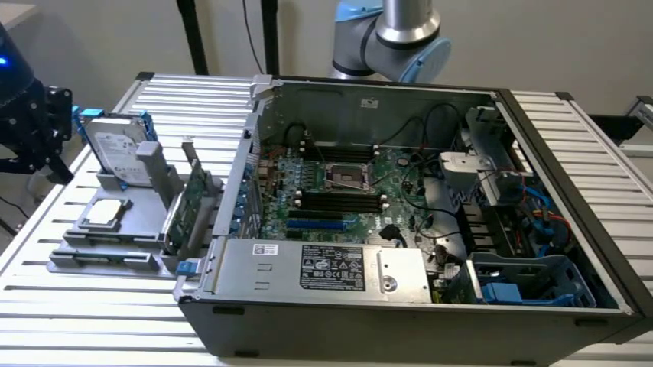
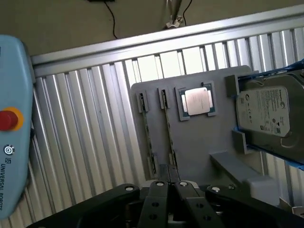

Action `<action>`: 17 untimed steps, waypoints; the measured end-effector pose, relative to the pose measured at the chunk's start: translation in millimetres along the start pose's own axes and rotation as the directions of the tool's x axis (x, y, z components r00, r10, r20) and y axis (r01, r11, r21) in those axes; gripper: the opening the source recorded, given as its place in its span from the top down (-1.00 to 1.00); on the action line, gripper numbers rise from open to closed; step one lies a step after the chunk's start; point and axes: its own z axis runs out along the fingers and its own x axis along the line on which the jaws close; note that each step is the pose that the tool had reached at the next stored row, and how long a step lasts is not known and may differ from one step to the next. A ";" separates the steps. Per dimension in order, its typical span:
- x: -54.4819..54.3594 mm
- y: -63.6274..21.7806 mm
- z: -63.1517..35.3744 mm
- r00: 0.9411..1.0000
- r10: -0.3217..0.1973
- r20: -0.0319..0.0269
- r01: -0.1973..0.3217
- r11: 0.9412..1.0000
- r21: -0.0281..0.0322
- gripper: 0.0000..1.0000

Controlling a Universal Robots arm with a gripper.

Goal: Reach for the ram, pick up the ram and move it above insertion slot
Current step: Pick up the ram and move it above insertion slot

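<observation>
Wrist view: jaws together by the gray holder's (image 2: 199, 142) edge, with open slatted table (image 2: 85, 142) beside it.

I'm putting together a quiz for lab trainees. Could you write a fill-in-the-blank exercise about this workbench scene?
1. The pincer hangs over the ___ holder.
2. On that holder, the silver processor lies between two narrow slots and the ___.
3. The hard drive sits in a ___ frame.
4. The pendant carries a round ___ button.
Missing words: gray; hard drive; blue; red.
</observation>
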 end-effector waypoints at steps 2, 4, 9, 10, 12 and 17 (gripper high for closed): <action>0.0 0.0 1.0 0.999 -0.036 0.001 0.036 0.999 0.003 0.79; 0.0 0.0 2.1 0.997 -0.073 0.001 0.073 0.997 0.005 0.79; 0.0 0.0 2.6 0.993 -0.117 0.001 0.117 0.993 0.005 0.76; 0.0 0.0 2.6 0.993 -0.117 0.001 0.117 0.993 0.005 0.76; 0.0 0.0 2.8 0.993 -0.117 0.001 0.117 0.993 0.005 0.65; 1.6 -0.2 9.7 0.993 -0.117 0.002 0.117 0.993 0.005 0.27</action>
